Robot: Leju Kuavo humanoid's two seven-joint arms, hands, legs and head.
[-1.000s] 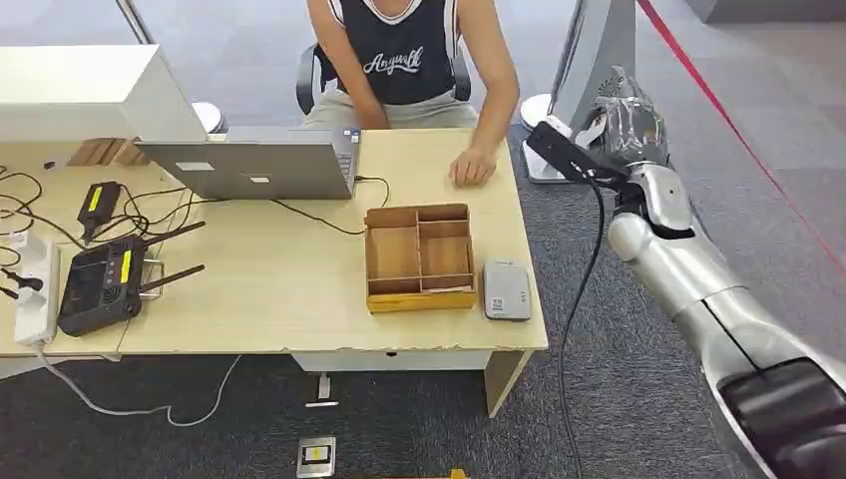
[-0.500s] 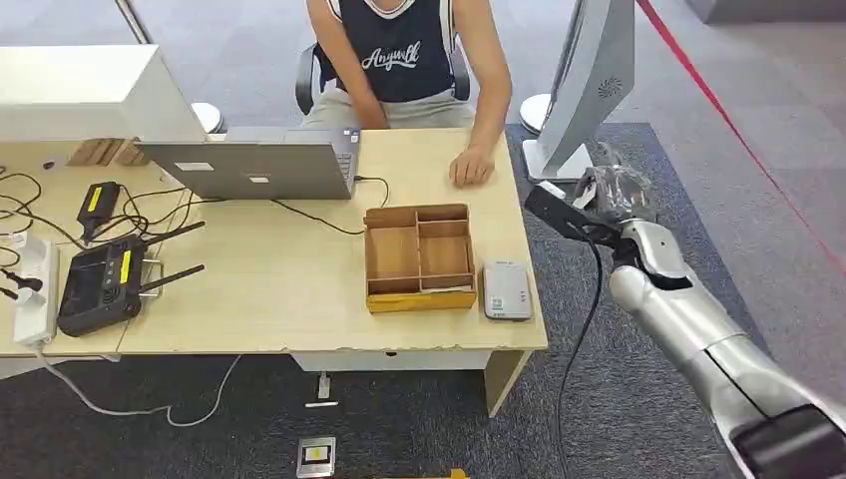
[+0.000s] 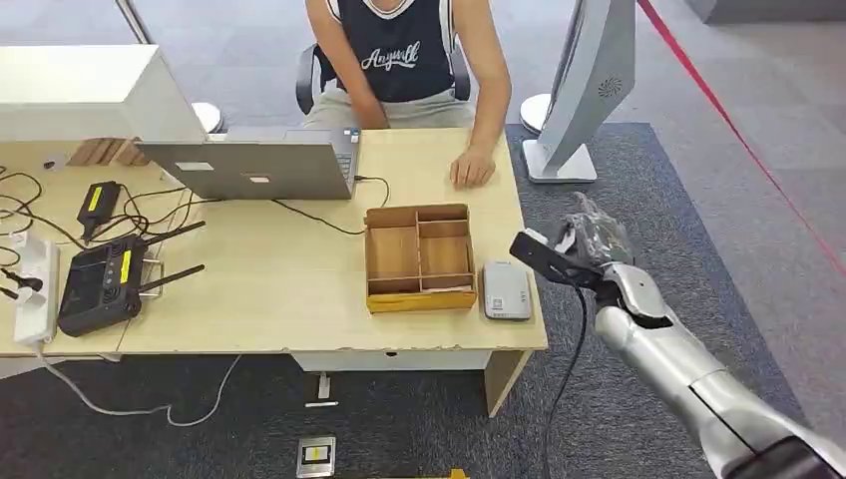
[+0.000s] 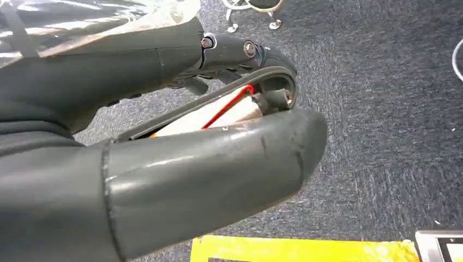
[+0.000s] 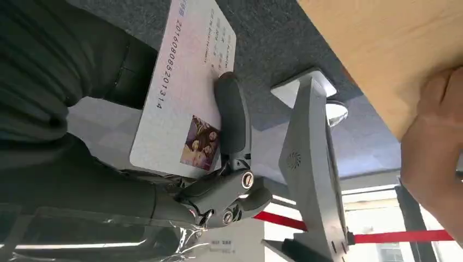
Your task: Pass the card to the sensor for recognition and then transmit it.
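While the right hand [image 3: 597, 242] pinches the card [image 5: 183, 93] off the desk's [image 3: 299, 289] right edge, just beside the grey sensor [image 3: 507, 289], presentation is judged under way; next, card over sensor face

An office or test lab: grey carpet floor [image 3: 638, 180], a pale wooden bench [image 3: 289, 289] carrying a laptop [image 3: 254, 165], cables, a power strip [image 3: 32, 289] and a handheld controller [image 3: 100, 284], with a person [image 3: 404, 60] seated in an office chair.
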